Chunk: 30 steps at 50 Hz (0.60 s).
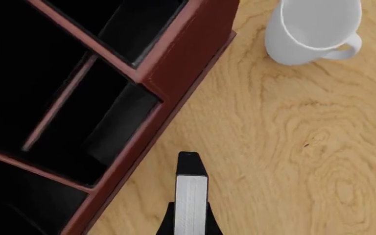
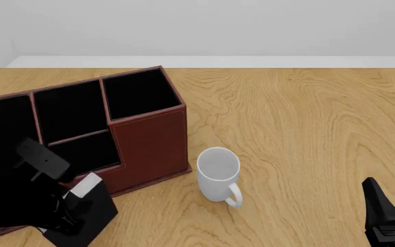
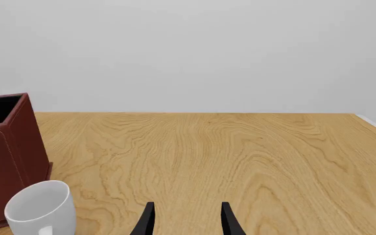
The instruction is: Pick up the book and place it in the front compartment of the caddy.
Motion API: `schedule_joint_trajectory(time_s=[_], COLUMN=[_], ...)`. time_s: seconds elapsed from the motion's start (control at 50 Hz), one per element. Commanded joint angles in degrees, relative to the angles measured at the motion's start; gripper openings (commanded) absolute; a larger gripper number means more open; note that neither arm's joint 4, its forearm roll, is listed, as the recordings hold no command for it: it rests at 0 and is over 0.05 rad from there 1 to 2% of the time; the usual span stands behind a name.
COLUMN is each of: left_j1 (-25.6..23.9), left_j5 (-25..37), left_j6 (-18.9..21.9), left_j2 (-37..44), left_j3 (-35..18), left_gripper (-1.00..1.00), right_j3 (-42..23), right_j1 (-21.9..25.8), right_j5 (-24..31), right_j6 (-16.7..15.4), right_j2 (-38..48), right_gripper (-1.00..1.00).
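Note:
The book (image 1: 191, 196), black with a white page edge, is gripped edge-on between the fingers of my left gripper (image 1: 189, 226). In the front view the left gripper (image 2: 70, 217) holds the book (image 2: 94, 203) just in front of the caddy's (image 2: 149, 139) low front compartment (image 2: 88, 149), outside its front wall. The caddy (image 1: 175, 63) is reddish-brown with black-lined compartments. My right gripper (image 2: 392, 216) is open and empty at the front right; its fingers (image 3: 147, 220) show apart in the right wrist view.
A white mug (image 2: 218, 174) stands upright just right of the caddy's front corner. It also shows in the left wrist view (image 1: 309, 29) and the right wrist view (image 3: 41, 211). The wooden table (image 2: 307, 128) stretches to the right and back.

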Motion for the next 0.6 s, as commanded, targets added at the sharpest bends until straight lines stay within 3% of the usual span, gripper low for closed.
schedule_joint_trajectory(time_s=[0.02, 0.1, 0.22, 0.32, 0.38, 0.54, 0.6], left_j1=[-0.6, -1.4, 0.9, -1.2, -1.1, 0.5, -0.3], left_j5=[6.3, 9.8, 14.2, 18.6, 19.9, 21.0, 21.1], left_j6=[3.2, 3.7, 9.9, 12.3, 11.9, 19.1, 18.2], left_j2=[-3.0, -3.6, -3.4, -2.8, -2.3, -1.4, -0.4], left_j3=[-4.2, -7.5, -13.1, -18.9, -21.4, -24.9, -26.8], left_gripper=[-1.0, -1.0, -1.0, -1.0, -1.0, -1.0, -1.0], right_j3=[0.0, 0.0, 0.0, 0.0, 0.0, 0.0, 0.0], right_j1=[0.0, 0.0, 0.0, 0.0, 0.0, 0.0, 0.0], right_j5=[0.0, 0.0, 0.0, 0.0, 0.0, 0.0, 0.0], right_j6=[0.0, 0.0, 0.0, 0.0, 0.0, 0.0, 0.0], right_j2=[0.0, 0.0, 0.0, 0.0, 0.0, 0.0, 0.0], right_gripper=[1.0, 1.0, 1.0, 1.0, 1.0, 1.0, 1.0])
